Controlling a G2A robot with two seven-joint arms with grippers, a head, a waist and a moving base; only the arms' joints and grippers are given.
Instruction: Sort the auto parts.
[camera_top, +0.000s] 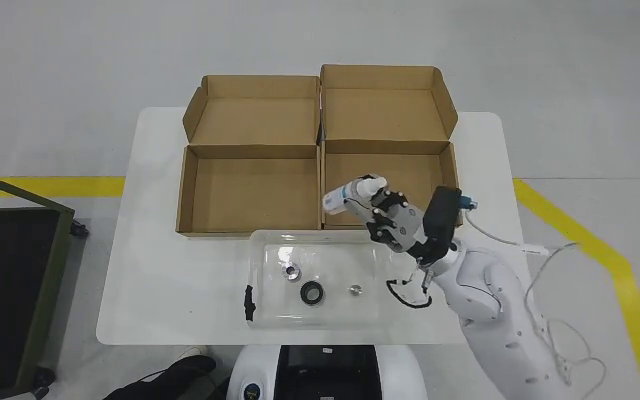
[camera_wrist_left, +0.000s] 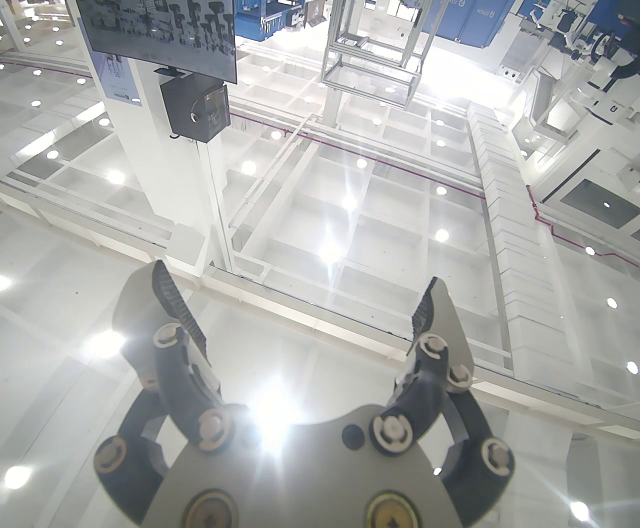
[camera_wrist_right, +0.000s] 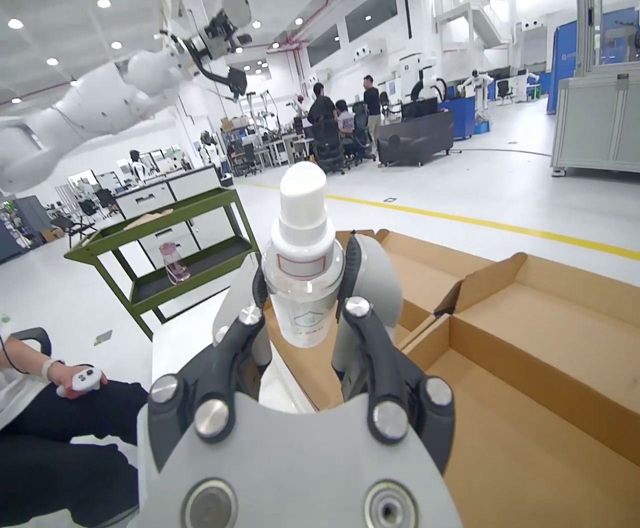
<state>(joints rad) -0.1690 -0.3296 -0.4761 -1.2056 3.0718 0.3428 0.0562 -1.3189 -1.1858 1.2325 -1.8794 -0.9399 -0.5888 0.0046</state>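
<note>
A spray bottle (camera_top: 352, 192) is held clamped by the right gripper (camera_top: 378, 207) over the box (camera_top: 420, 175) at the table's (camera_top: 150, 250) right edge. Lowering and release inside it are called for next.

Bottle (camera_wrist_right: 301, 300): clear glossy plastic, white cap. Boxes (camera_top: 250, 190): matt brown cardboard. Tray (camera_top: 340, 258): clear glossy plastic. Tabletop (camera_top: 150, 285): smooth white.

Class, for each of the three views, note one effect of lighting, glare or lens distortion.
Left wrist view: ceiling lamps flare, one bloom washing over the base of the open left end effector. Right wrist view: the spray bottle held in the right end effector is evenly lit, without flare. Top view: soft, even light; a sheen on the clear tray.
</note>
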